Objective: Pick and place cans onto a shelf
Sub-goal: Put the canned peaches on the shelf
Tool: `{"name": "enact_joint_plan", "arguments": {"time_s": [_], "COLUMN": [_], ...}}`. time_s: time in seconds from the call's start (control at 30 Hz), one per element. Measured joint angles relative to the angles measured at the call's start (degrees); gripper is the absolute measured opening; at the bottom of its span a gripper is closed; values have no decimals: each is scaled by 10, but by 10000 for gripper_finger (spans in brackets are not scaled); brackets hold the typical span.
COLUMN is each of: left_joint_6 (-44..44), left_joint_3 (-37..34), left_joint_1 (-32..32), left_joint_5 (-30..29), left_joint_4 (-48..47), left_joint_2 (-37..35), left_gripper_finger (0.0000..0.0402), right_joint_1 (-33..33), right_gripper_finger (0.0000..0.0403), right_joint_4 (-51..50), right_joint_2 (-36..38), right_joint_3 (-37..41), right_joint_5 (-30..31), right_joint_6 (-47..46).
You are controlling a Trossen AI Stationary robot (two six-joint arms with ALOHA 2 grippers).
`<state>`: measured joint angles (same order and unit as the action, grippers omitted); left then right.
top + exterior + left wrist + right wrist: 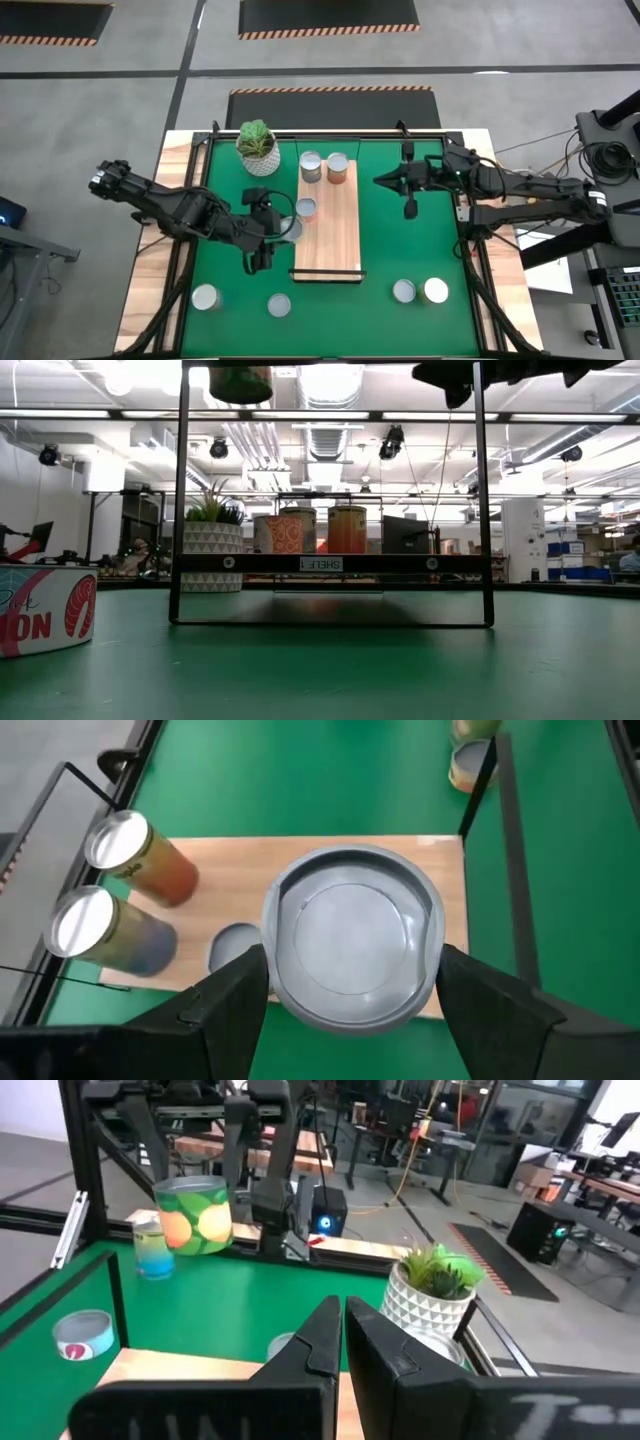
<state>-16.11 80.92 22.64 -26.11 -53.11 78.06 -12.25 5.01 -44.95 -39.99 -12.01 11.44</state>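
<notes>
Left pincer: I grip one can above the shelf's left edge. Right pincer: clenched, empty, beyond the shelf. Two cans stand at the shelf's far end.

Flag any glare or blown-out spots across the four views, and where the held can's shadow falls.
Low view: ceiling lights blown out, shelf frame backlit and dark. Left wrist view: both standing cans' tops glare white; the can in the left gripper casts no clear shadow on the shelf board. High view: even light. Right wrist view: no glare.
</notes>
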Motion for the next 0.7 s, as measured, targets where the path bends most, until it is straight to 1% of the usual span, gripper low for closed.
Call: {"name": "enact_joint_plan", "arguments": {"time_s": [0.2, 0.3, 0.4, 0.53, 0.63, 0.7], "left_joint_6": [-7, 4, 22, 31, 18, 14], "left_joint_3": [-20, -43, -74, -116, -127, -129], "left_joint_1": [-12, -27, -47, -75, -90, -91], "left_joint_5": [1, 3, 17, 19, 22, 30], "left_joint_4": [19, 58, 110, 180, 207, 204], "left_joint_2": [2, 8, 16, 31, 45, 59], "left_gripper_finger": [250, 250, 250, 250, 250, 250], "right_joint_1": [0, 0, 0, 0, -1, -1], "right_gripper_finger": [9, 9, 9, 9, 9, 9], "right_joint_4": [4, 13, 29, 42, 48, 52], "right_joint_2": [16, 8, -2, -13, -19, -21], "right_joint_3": [3, 3, 3, 3, 3, 3], "right_joint_5": [0, 0, 0, 0, 0, 0], "right_joint_6": [12, 20, 21, 31, 35, 35]}}
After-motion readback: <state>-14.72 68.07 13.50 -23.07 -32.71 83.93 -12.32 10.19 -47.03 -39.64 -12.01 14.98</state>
